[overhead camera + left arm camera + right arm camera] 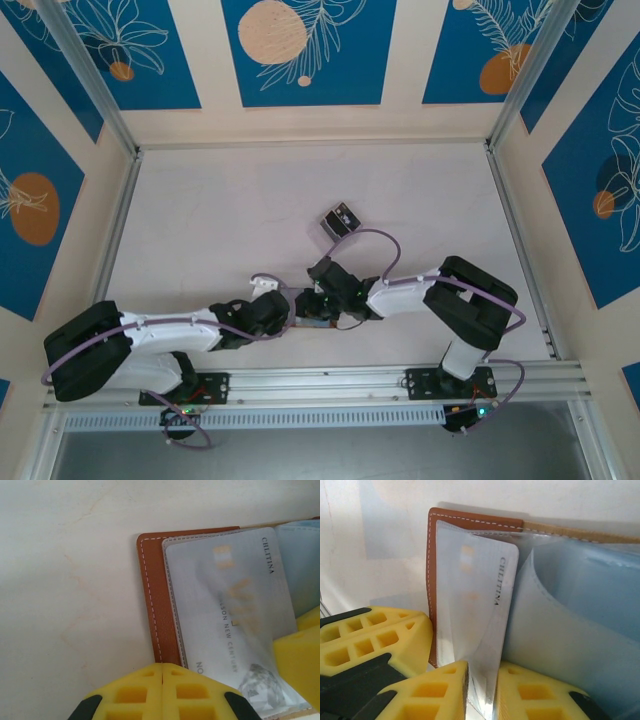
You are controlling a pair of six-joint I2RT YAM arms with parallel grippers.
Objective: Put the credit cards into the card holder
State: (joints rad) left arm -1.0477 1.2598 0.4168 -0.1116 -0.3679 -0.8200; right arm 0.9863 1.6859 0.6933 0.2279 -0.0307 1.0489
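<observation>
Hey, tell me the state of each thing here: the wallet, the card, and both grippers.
card holder: open, pockets facing up.
credit card: partly inside a clear pocket.
left gripper: shut.
right gripper: slightly open, the card's edge between its fingers.

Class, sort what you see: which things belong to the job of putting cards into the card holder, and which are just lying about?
Belong to the job:
- card holder, brown, open
- pale card marked CHLITINA, at its clear pocket
- right tool, a finger either side of that card
- left tool, shut, by the holder

Lying about:
- small dark object farther back on the table, too small to identify
</observation>
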